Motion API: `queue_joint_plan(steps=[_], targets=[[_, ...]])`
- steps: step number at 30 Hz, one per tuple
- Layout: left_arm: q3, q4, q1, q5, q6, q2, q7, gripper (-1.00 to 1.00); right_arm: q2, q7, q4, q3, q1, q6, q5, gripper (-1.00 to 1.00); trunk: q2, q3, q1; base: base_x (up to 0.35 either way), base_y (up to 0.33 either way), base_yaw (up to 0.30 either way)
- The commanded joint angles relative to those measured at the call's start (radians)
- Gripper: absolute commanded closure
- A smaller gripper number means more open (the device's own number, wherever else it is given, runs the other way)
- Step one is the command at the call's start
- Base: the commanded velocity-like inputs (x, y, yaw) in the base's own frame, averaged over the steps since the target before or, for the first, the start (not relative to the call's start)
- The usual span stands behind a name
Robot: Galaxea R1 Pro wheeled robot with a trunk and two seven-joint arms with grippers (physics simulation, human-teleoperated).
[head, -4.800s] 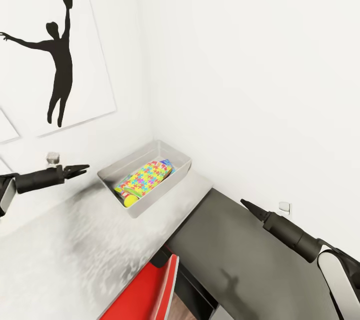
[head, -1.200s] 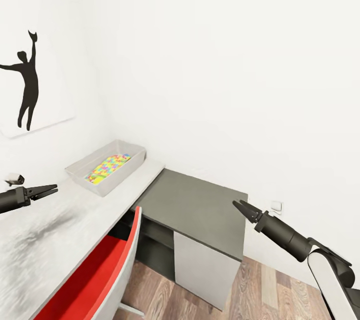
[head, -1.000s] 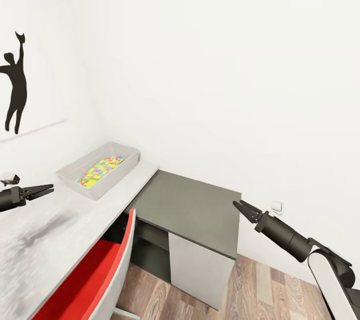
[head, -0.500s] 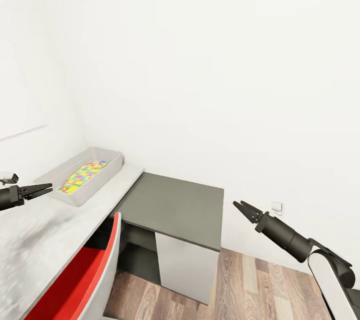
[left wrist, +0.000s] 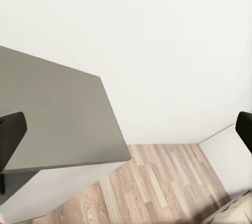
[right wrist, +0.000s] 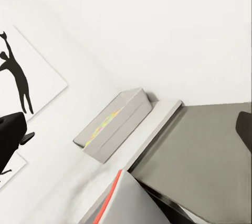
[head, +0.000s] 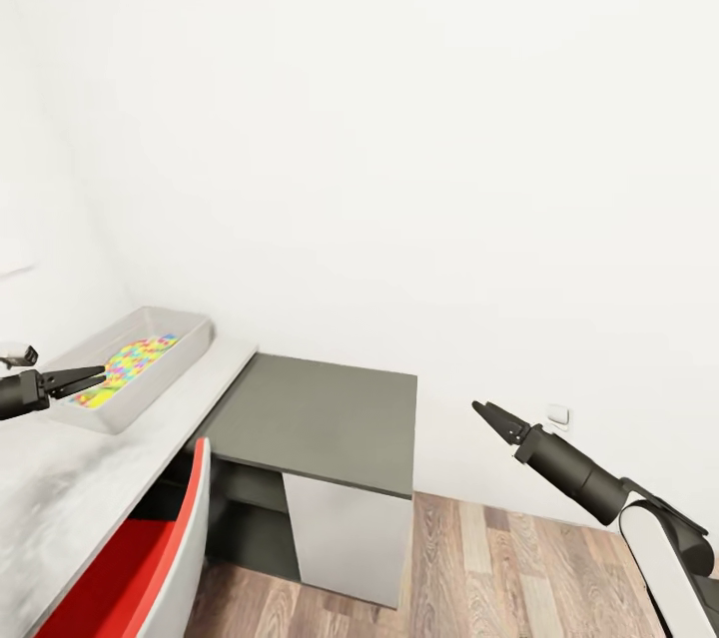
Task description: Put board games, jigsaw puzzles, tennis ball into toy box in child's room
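Note:
The toy box [head: 150,386], a shallow light grey tray, stands on the table [head: 60,488] against the wall at the far left. A jigsaw puzzle [head: 128,359] of small bright pieces lies in it. The right wrist view has the toy box [right wrist: 113,125] side-on, with a strip of colour at its rim. My left gripper [head: 97,377] hovers open just in front of the box, over the table. My right gripper [head: 485,409] hangs open in the air above the floor, right of the side unit. The board games, the tennis ball and the bed are out of view or hidden.
A lower dark grey side unit [head: 320,403] adjoins the table, with wood-plank floor [head: 499,568] beside it. A red chair [head: 140,568] is tucked in at the table's front. White walls close the corner. A black silhouette poster [right wrist: 18,77] hangs above the table.
The whole head view has swung right, so the toy box and table slid to the left and the poster left the picture. More floor shows. Both arms keep their pose and stay open.

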Motion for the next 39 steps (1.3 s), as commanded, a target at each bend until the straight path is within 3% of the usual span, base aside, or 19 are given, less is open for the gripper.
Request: queue_joint_plan(steps=[1, 9, 19, 35, 39], targets=[[0.000, 0.000, -0.001, -0.001, 0.011, 0.000, -0.004, -1.00, 0.000, 0.000, 0.001, -0.001, -0.001, 0.008, -0.007, -1.00, -0.002, -0.001, 0.001, 0.000, 0.000, -0.219], [-0.002, 0.000, -0.001, -0.001, 0.010, -0.004, -0.004, -1.00, 0.000, 0.000, 0.004, -0.003, -0.001, 0.008, -0.008, -1.00, -0.002, 0.008, 0.001, -0.010, 0.000, -0.219], [-0.003, -0.002, -0.001, -0.002, 0.010, -0.010, -0.004, -1.00, 0.000, -0.001, 0.005, -0.003, -0.001, 0.008, -0.008, -1.00, -0.002, 0.020, 0.001, -0.248, 0.000, -0.219], [-0.004, -0.002, -0.001, -0.002, 0.011, -0.014, -0.004, -1.00, 0.000, -0.001, 0.005, -0.003, -0.001, 0.008, -0.007, -1.00, -0.002, 0.039, 0.001, -0.105, 0.000, -0.219], [-0.014, -0.002, -0.001, -0.002, 0.011, -0.031, -0.004, -1.00, 0.002, -0.008, 0.005, -0.003, -0.001, 0.007, -0.002, -1.00, -0.002, 0.042, 0.001, -0.010, 0.000, -0.133]])
